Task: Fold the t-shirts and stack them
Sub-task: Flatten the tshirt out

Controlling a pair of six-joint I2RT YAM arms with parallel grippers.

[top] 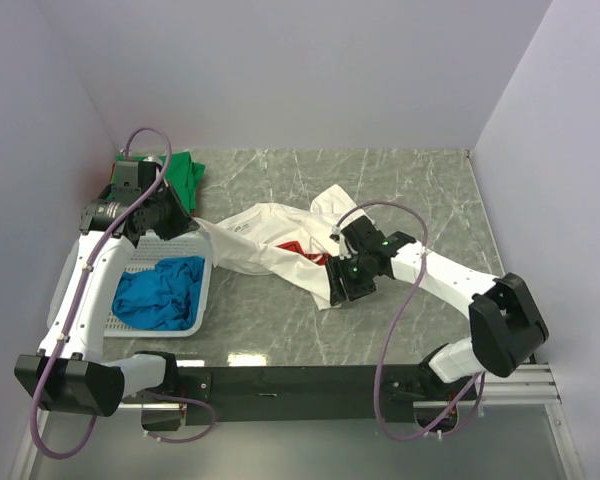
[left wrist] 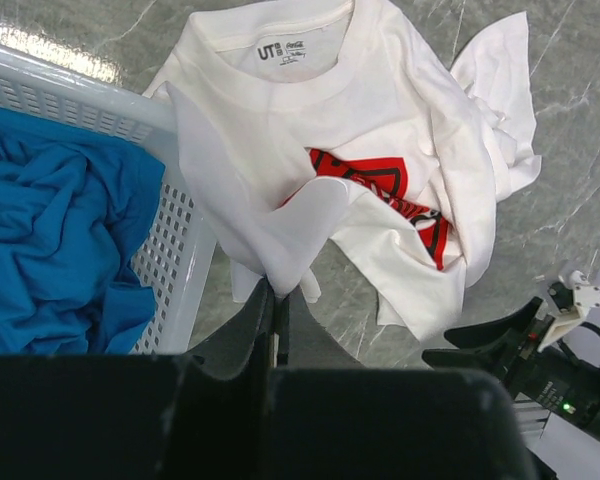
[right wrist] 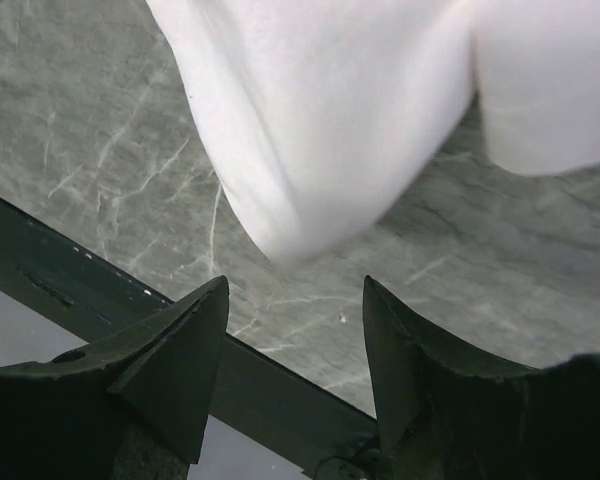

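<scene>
The large white t-shirt [top: 270, 240] with red print lies crumpled across the middle of the table, collar toward the basket [left wrist: 300, 60]. My left gripper [left wrist: 278, 290] is shut on a fold of its white cloth, lifted beside the basket's corner [top: 187, 225]. Over the shirt's near hem hangs my right gripper [top: 345, 288], its jaws open. In the right wrist view nothing lies between the fingers [right wrist: 295, 285], and the white cloth [right wrist: 330, 120] sits just beyond the tips. A bright blue t-shirt [top: 165, 290] is bunched in the basket. A green t-shirt [top: 185, 175] lies at the back left.
The white lattice basket [top: 208, 285] stands at the near left, its rim [left wrist: 170, 125] right next to the held cloth. A black rail [right wrist: 80, 270] runs along the table's near edge just below the right fingers. Walls close in on three sides.
</scene>
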